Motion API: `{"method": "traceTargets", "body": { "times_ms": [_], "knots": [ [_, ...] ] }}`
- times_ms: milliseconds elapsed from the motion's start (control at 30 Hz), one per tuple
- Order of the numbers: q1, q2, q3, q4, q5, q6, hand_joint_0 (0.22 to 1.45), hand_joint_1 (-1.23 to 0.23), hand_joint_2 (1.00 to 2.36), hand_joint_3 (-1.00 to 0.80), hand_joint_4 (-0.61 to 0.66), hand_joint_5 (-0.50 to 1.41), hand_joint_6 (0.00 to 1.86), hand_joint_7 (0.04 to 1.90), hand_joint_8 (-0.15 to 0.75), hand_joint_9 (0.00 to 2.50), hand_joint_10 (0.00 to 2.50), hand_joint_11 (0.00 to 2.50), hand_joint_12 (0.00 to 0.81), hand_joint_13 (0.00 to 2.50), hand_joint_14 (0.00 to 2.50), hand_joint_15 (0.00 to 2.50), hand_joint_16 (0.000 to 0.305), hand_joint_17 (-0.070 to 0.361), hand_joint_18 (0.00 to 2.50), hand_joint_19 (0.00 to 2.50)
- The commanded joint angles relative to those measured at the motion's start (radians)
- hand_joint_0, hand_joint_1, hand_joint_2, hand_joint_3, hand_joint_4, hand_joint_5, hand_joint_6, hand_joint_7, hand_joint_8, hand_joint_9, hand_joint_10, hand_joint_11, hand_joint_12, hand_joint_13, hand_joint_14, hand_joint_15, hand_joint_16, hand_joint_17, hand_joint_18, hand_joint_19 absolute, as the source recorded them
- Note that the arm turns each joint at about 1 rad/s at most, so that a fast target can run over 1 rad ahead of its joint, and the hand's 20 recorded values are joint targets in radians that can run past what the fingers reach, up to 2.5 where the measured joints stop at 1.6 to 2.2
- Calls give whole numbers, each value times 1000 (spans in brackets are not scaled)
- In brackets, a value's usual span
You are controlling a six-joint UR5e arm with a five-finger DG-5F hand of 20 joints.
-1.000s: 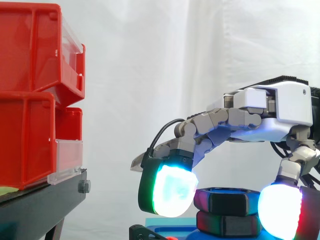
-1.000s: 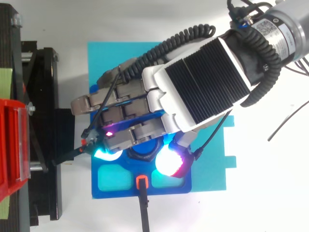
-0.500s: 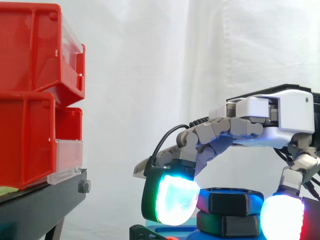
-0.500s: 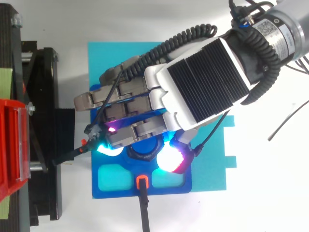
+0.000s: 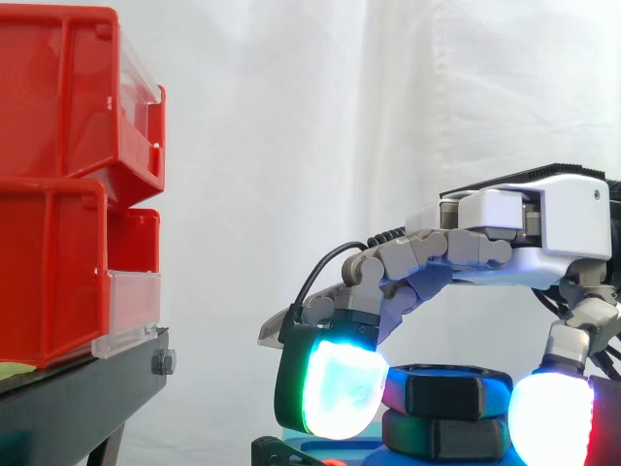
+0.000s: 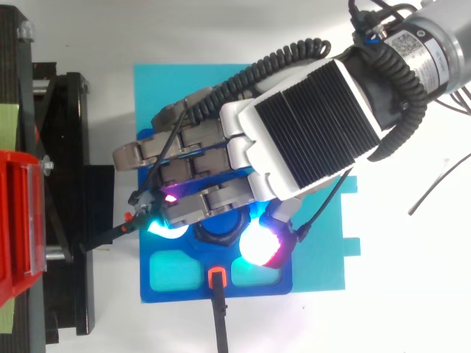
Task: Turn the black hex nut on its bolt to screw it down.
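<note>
On the blue fixture (image 6: pixel 176 291) at the foot of the side view, the black hex nut (image 5: pixel 446 391) sits just above a second black hex piece (image 5: pixel 444 435), with its bolt hidden inside. The robot hand (image 5: pixel 543 228) arches over the nut and grasps it: a cyan-green fingertip (image 5: pixel 335 388) appears to touch its left face and the white-and-red thumb pad (image 5: pixel 548 422) its right. Compared with a second ago, the palm has levelled and dropped and the pads have closed in. Over the last half second almost nothing has shifted. The nut's height looks unchanged, so I judge the grip is only just set and the turning stroke has yet to bite.
</note>
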Motion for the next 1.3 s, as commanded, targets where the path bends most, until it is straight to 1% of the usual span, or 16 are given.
{"method": "traceTargets", "body": {
  "times_ms": [0, 133, 167, 300, 467, 700, 867, 1000, 1167, 1200, 1267],
  "knots": [
    [4, 1, 0, -1, 0, 0, 429, -502, 1000, -500, 288, -148, 502, 960, 321, 648, 10, 368, 364, 409, 5, 130, 61, 137, 563, 537],
    [7, 4, 0, -8, -4, 1, 423, -482, 1000, -500, 288, -152, 502, 947, 323, 646, 9, 362, 367, 405, 4, 124, 61, 138, 553, 537],
    [7, 11, 2, -8, -7, 0, 424, -480, 1000, -500, 288, -152, 502, 946, 323, 646, 9, 362, 367, 404, 5, 131, 61, 138, 552, 546],
    [10, 35, 0, -9, -30, -3, 427, -474, 1000, -500, 285, -153, 502, 937, 322, 645, 10, 375, 367, 405, 5, 128, 61, 138, 552, 547],
    [7, 38, 0, -21, -47, -3, 431, -454, 1000, -500, 283, -154, 501, 940, 320, 646, 10, 376, 366, 405, 5, 133, 61, 137, 556, 555],
    [8, 39, 2, -20, -47, -2, 435, -422, 1000, -500, 284, -157, 502, 934, 321, 648, 10, 376, 368, 406, 5, 137, 61, 137, 557, 549],
    [5, 41, 2, -20, -47, 3, 438, -412, 1000, -500, 281, -157, 502, 934, 322, 648, 9, 368, 365, 405, 5, 130, 61, 137, 556, 549],
    [5, 51, 2, -21, -46, 14, 451, -411, 1000, -500, 277, -157, 502, 934, 316, 650, 10, 371, 361, 400, 5, 128, 60, 134, 547, 561],
    [5, 79, 2, -34, -43, 34, 463, -419, 1000, -500, 272, -156, 502, 928, 314, 648, 12, 374, 356, 399, 5, 131, 58, 131, 544, 557],
    [2, 88, 0, -41, -44, 34, 465, -419, 1000, -500, 269, -156, 502, 929, 312, 649, 10, 372, 355, 399, 5, 132, 58, 131, 542, 558],
    [-3, 90, 0, -55, -47, 34, 469, -420, 1000, -500, 270, -156, 502, 930, 314, 648, 10, 374, 353, 396, 7, 130, 58, 130, 540, 559]
  ]
}}
